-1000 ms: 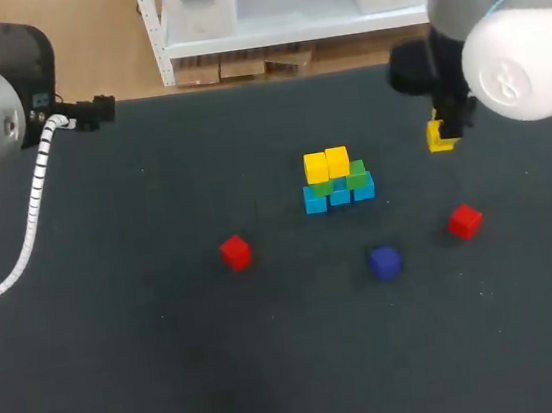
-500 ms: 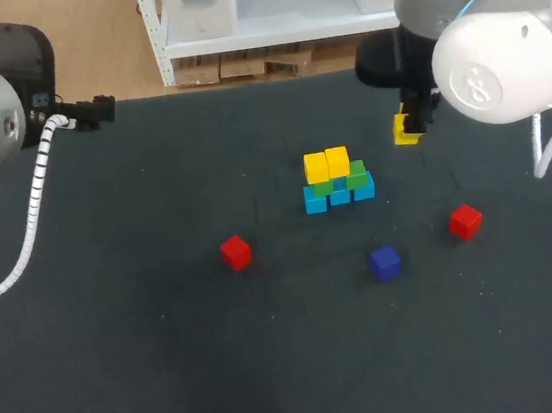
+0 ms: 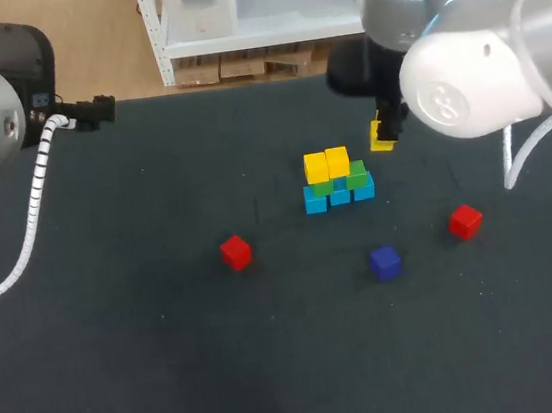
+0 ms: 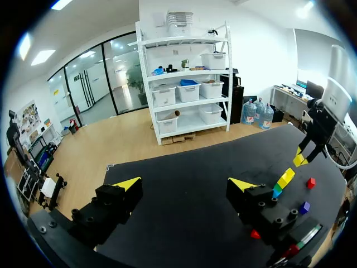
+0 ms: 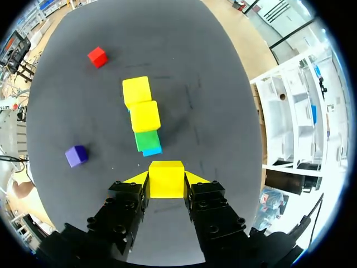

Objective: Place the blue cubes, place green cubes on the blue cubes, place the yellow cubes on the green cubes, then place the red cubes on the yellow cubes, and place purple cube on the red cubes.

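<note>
- Dark bench (image 3: 124, 366), head view: a stack of small blue, green and yellow cubes (image 3: 337, 181) stands at mid-bench. The right hand (image 3: 382, 137) hangs just beyond it with a single yellow cube (image 3: 380, 142). The left red cube (image 3: 235, 253), right red cube (image 3: 465, 220) and purple cube (image 3: 385, 262) lie apart, nearer.
- Left wrist view: the left hand (image 4: 184, 184) has its fingers spread wide, well apart from the stack.
- Right wrist view: the right hand is clamped on the single yellow cube from both sides, with the stack just ahead.

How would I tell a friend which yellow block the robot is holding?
Find the stack of blue, green and yellow cubes in the middle of the dark table. Just beyond it to the right hangs the right gripper. The yellow cube pinched between its fingers is the only one held in the air.
</note>
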